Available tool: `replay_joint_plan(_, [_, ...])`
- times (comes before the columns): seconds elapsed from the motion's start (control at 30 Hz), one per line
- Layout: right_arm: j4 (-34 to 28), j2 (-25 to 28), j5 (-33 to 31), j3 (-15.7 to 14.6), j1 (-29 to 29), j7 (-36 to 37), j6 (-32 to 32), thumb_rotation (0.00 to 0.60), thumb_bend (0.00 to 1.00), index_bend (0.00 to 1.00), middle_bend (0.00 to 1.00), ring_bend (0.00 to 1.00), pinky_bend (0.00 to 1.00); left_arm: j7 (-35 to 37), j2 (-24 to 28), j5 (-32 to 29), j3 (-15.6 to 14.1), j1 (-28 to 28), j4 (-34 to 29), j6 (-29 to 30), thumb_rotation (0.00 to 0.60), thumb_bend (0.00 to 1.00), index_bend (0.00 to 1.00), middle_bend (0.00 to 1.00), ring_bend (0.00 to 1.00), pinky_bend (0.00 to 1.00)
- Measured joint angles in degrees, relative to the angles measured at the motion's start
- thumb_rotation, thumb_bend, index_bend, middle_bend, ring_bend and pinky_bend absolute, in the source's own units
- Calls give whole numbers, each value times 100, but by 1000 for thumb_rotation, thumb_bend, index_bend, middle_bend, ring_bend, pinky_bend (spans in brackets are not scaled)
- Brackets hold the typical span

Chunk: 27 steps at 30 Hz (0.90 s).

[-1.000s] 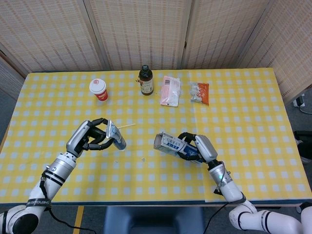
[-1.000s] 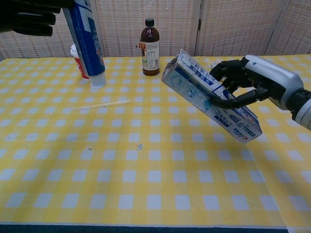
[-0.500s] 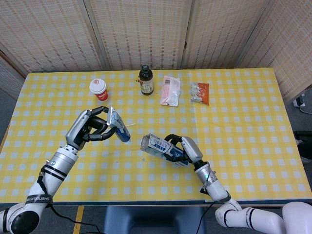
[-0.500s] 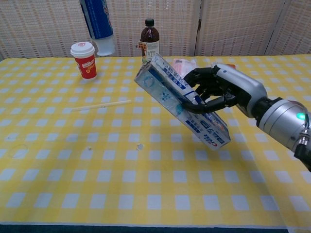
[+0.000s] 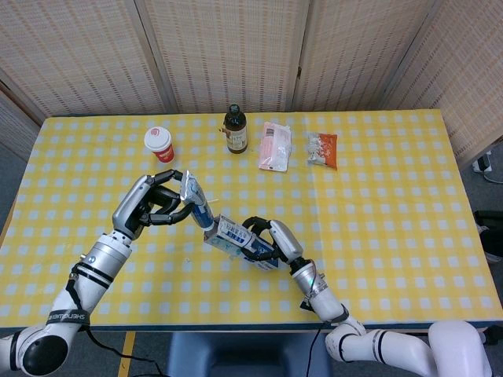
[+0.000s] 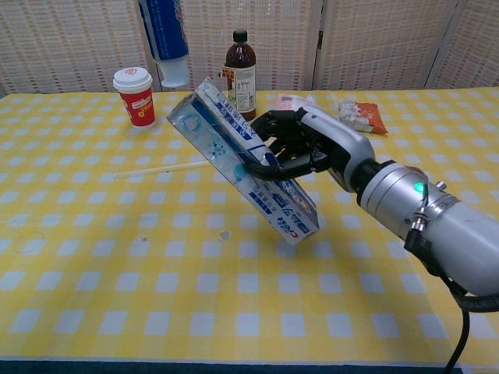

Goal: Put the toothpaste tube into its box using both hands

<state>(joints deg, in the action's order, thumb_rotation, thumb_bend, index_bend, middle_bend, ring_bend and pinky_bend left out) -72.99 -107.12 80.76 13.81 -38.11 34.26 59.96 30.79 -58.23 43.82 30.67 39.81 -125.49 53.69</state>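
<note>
My left hand (image 5: 153, 206) grips a blue and white toothpaste tube (image 5: 196, 203) above the table, its cap end pointing down. In the chest view only the tube's lower part (image 6: 167, 39) shows at the top edge; the left hand is out of that frame. My right hand (image 5: 271, 238) holds the long toothpaste box (image 5: 234, 237) tilted, with its open end up and to the left, close under the tube's cap. The chest view shows the box (image 6: 243, 158) slanting down to the right in the right hand (image 6: 300, 144).
A red paper cup (image 5: 158, 144), a dark bottle (image 5: 235, 129), a pink packet (image 5: 275, 145) and an orange snack bag (image 5: 322, 148) stand along the far side. A thin straw (image 6: 162, 169) and small scraps (image 6: 224, 234) lie on the yellow checked cloth (image 5: 393, 204).
My right hand has carried the box leftwards until its open end sits just under the tube. My left hand has shifted the tube slightly to the right.
</note>
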Motion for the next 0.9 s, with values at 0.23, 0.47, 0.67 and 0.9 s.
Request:
replay_joint_plan(0.23, [143,-182,-19,85,-118,322,-51,600,324,522,459,496,456,-201,-28,-176,11,97,-88,106,600,567,1000,1000,1000,1000])
replay_joint_plan(0.47, [218,-276,85,127,-167,752,82,600,324,522,459,498,456,-361,-82,-303,14,158,-163,259,600,568,1000,1000,1000,1000])
replay_joint_plan(0.67, [267,-326,148,164,-221,994,155,600,323,522,459,497,456,-466,-144,-403,17,206,-192,339,600,568,1000,1000,1000,1000])
replay_joint_plan(0.9, [443,-486,357,145,-199,1363,589,600,324,522,459,497,456,-583,-139,-539,70,206,-249,570,600,568,1000,1000,1000,1000])
